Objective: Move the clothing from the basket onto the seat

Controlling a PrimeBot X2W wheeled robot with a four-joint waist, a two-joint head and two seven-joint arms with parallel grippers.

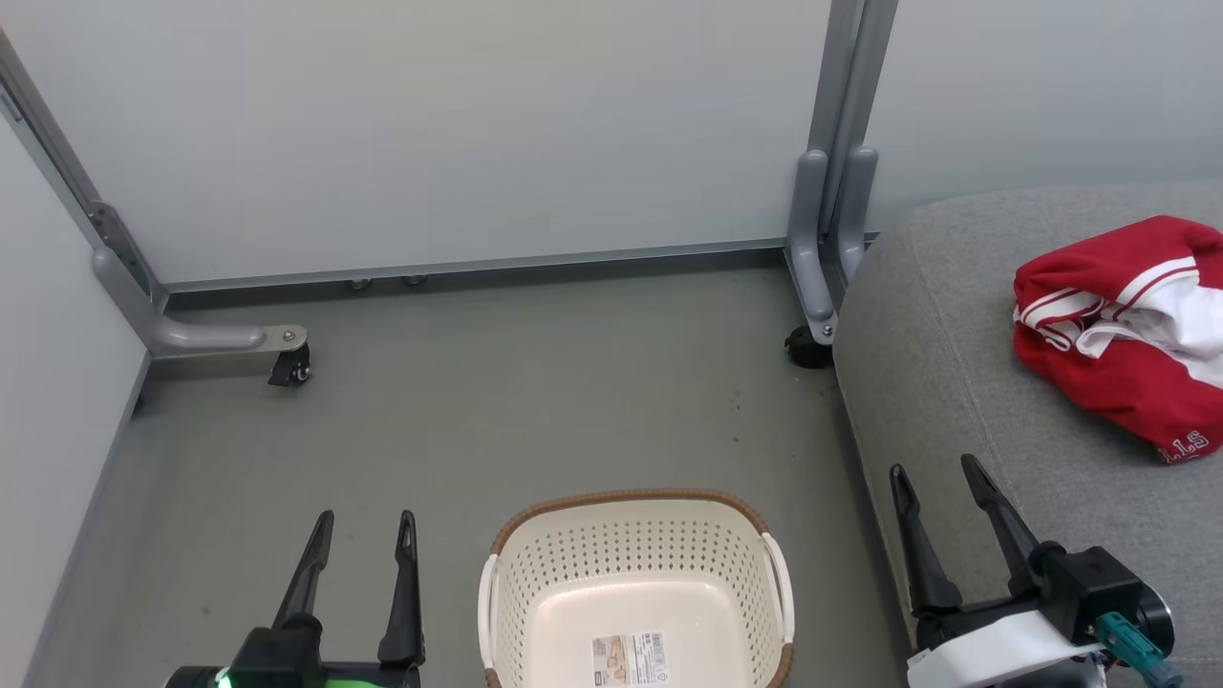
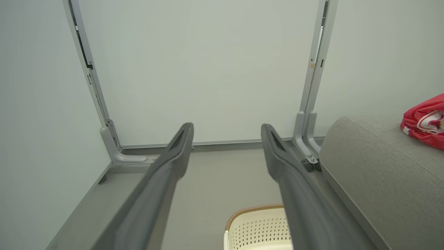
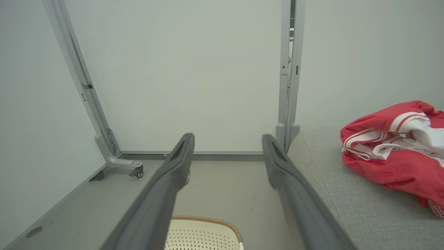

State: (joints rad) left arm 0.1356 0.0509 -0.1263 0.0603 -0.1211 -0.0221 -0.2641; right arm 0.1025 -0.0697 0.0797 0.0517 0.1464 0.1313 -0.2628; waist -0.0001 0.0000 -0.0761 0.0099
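Note:
The red clothing [image 1: 1123,334] with white stripes and panels lies bunched on the grey seat [image 1: 946,382] at the right, white lettering near its hem; it also shows as clothing [image 3: 395,152] and clothing [image 2: 425,121]. The cream perforated basket [image 1: 635,545] with a brown rim stands on the floor at bottom centre, holding nothing but a barcode sticker. My left gripper [image 1: 366,535] is open over the floor, left of the basket. My right gripper [image 1: 936,478] is open above the seat's front corner, well short of the clothing, with nothing between its fingers.
Pale partition panels close off the back and left. Their grey metal feet with black casters [image 1: 289,366] stand on the floor at back left and beside the seat's far corner [image 1: 807,346]. Grey floor [image 1: 535,411] lies between the basket and the panels.

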